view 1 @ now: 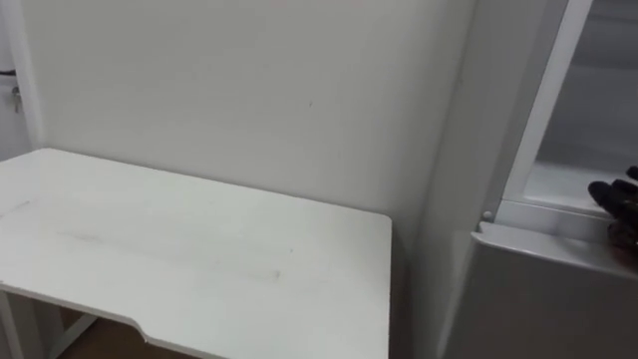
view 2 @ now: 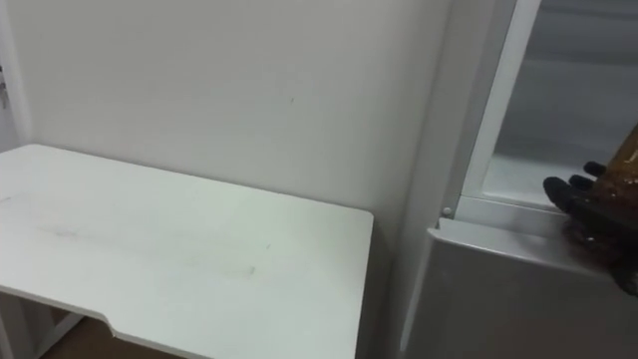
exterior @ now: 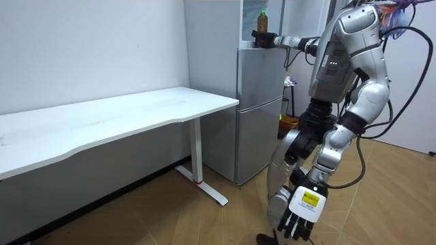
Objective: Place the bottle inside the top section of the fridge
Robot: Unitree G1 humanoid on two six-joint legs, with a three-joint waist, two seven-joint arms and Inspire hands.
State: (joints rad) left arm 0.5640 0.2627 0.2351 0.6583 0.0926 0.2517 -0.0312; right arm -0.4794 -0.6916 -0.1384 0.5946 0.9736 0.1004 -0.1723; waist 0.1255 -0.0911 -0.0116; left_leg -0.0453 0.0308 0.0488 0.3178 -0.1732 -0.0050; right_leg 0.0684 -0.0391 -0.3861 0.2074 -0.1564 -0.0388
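The robot stands in front of a silver-grey three-door fridge (exterior: 259, 109), which is placed directly to the right of a white bench (view 1: 199, 259) set against the wall. The two lower fridge doors are closed. The upper compartment (view 1: 563, 184) is open, and its pale interior floor is visible behind the front sill. The right arm is extended forward at shoulder height to this compartment. The right hand (view 2: 596, 221) is at the front sill, with its dark fingers wrapped around the lower part of the bottle (exterior: 261, 22). The bottle is upright, holds a brown liquid and has a green cap. It is at the near edge of the upper compartment, just above the top of the middle door. Whether its base rests on the compartment floor cannot be determined. The left arm hangs down beside the body in the room view. The left hand (exterior: 300, 211) is near the wooden floor (exterior: 204, 218), fingers straight and relaxed, holding nothing.
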